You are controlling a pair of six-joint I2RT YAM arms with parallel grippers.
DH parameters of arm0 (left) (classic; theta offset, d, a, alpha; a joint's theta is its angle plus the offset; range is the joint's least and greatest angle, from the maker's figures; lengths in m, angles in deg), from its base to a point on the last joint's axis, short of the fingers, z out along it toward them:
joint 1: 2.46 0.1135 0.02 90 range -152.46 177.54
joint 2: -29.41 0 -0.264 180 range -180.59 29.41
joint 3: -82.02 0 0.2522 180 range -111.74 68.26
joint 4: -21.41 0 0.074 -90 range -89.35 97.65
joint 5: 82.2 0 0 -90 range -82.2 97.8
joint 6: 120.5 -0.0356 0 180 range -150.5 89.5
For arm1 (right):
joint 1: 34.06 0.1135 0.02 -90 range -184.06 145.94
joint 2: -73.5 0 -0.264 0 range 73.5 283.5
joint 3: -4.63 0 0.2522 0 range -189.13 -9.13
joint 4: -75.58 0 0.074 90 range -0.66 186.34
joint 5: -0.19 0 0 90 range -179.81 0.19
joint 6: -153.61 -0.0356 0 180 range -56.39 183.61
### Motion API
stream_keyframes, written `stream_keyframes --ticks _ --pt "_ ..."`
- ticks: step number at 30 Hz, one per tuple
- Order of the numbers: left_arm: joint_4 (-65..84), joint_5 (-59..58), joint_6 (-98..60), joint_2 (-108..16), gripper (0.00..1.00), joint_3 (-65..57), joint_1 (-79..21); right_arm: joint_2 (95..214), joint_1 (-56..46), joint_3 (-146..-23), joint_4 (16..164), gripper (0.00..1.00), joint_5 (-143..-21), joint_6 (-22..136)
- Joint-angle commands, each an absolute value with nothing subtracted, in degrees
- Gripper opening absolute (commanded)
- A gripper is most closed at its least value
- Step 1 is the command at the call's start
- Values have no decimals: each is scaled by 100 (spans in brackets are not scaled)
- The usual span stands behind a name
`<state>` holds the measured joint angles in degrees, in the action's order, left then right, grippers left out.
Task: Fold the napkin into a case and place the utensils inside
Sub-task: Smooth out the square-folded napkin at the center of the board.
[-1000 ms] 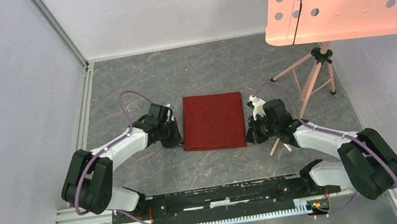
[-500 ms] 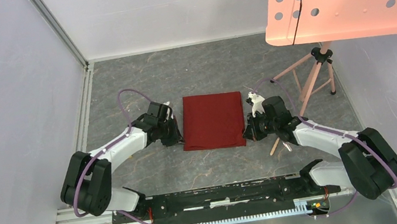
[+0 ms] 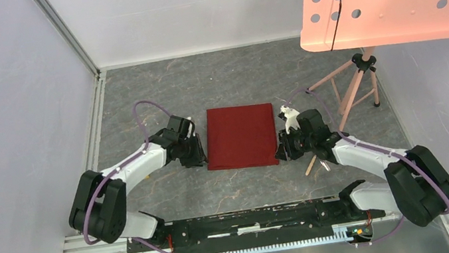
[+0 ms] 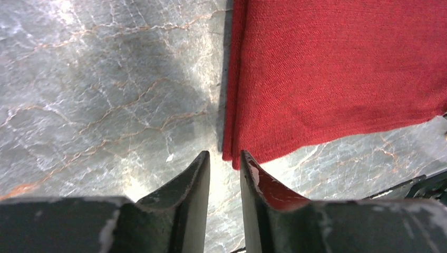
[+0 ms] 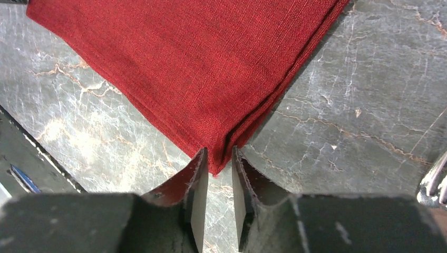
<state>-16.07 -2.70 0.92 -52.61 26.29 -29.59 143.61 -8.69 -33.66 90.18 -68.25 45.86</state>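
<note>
Both grippers have loosened; left gripper (image 4: 224,154) and right gripper (image 5: 219,150) stand slightly spread, the dark red plain cloth napkin (image 3: 241,136) lying flat at their tips. Retreating could snag a corner; that would drag the fold open.

The napkin (image 4: 337,74) overruns 2 wrist views' far edges; a shiny metal piece (image 5: 435,182) is cut off right.

Folded napkin (image 3: 241,136) flat on grey table (image 3: 156,90)
</note>
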Motion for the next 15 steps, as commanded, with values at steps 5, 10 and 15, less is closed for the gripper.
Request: stream_keyframes --ticks 5,10,15 --pt "-1714 -845 39 -4589 34 2330 -2973 13925 -888 -3856 9524 32 -6811 4807" --pt "-1200 -1131 294 -4857 29 2432 -2980 14154 -885 -3951 8980 32 -6383 4469" --pt "-960 -923 211 -5427 29 2612 -2986 14761 -884 -3507 7993 32 -5924 4171"
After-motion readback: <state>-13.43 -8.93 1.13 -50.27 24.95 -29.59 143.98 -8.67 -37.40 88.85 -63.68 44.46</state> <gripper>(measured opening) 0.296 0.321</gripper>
